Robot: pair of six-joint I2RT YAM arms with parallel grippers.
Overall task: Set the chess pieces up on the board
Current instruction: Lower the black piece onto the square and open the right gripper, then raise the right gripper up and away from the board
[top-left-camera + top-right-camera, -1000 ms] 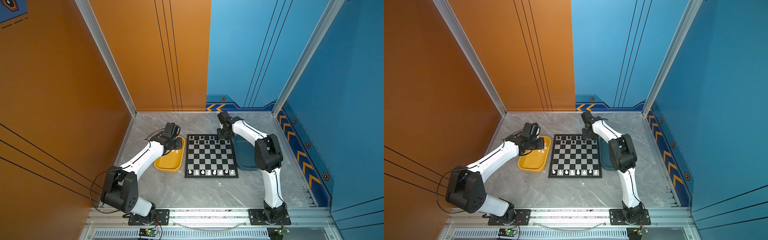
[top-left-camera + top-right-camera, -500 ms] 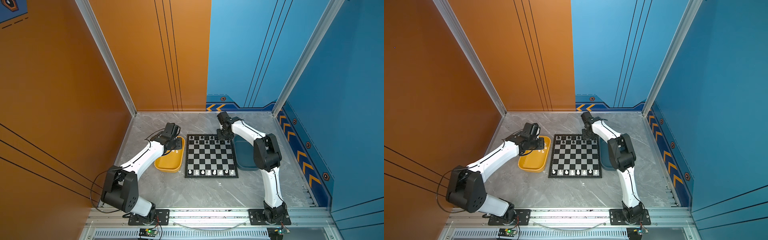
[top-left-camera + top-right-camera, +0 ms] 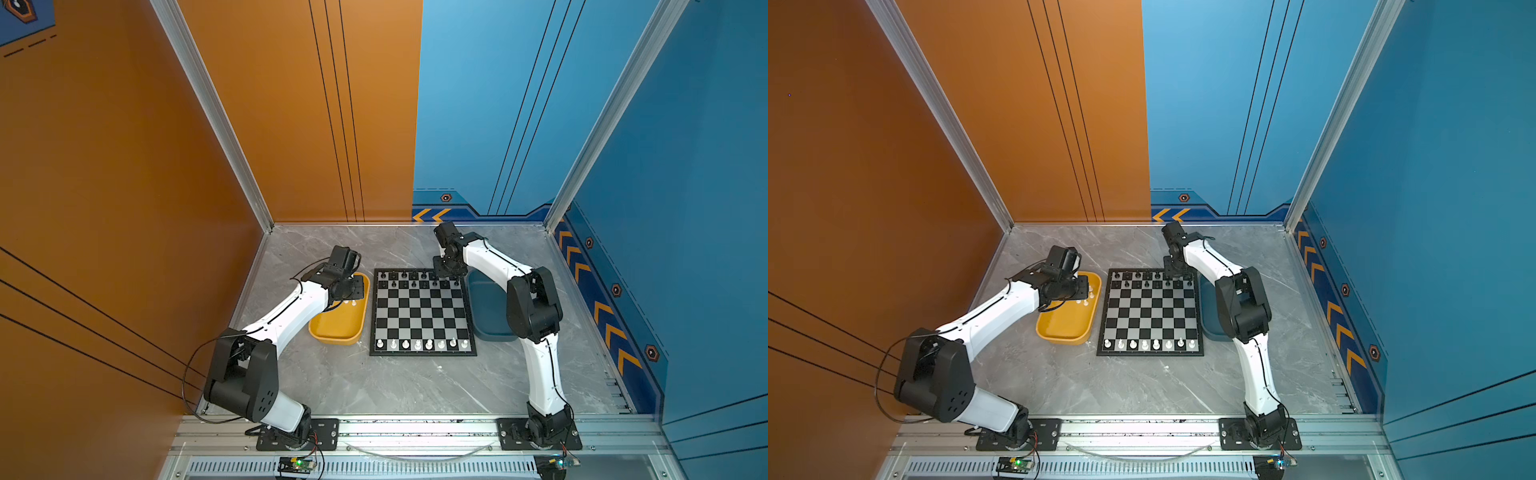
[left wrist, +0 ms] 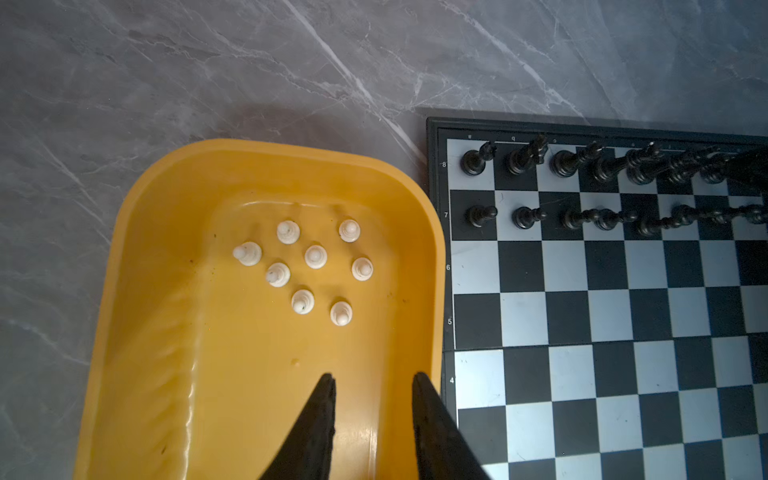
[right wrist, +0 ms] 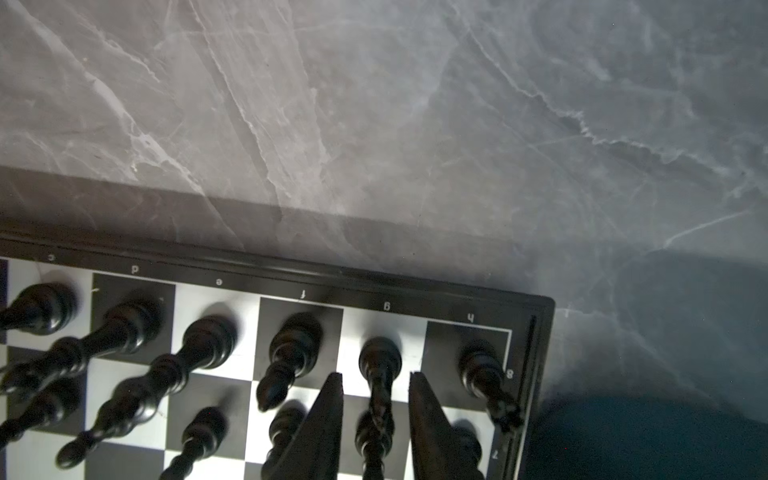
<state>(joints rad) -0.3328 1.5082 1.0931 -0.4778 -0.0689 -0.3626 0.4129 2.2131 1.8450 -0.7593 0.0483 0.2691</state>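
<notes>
Top views are both showing the white back row (image 3: 429,344) standing along the near edge of the board (image 3: 420,311), with the row of squares just behind it sitting bare. A little farther off, the left pincer (image 4: 372,375) is hanging over the yellow tray (image 4: 249,415) just beside the board, its two fingers parted and gripping nothing. Eight white pawns (image 4: 315,256) are standing upright in a loose bunch straight ahead of its tips, toward the far end of the tray, so each pawn's long line is pointing straight up from the tray floor. The left arm is sitting much nearer to them than the right arm, so I am guessing it is going to reach forward and down for one. At the far edge, the right pincer (image 5: 375,374) is hovering over the black back row (image 3: 413,275). A black piece (image 5: 380,353) that looks like a knight is standing on its square between the two fingers with a small gap on each side, so the pincer is letting go, not squeezing. The black pawns (image 4: 525,217) in front are looking like a full row. Next to a second before, both arms are staying in nearly the same spots, but the right pincer, shut then, is now opening.
</notes>
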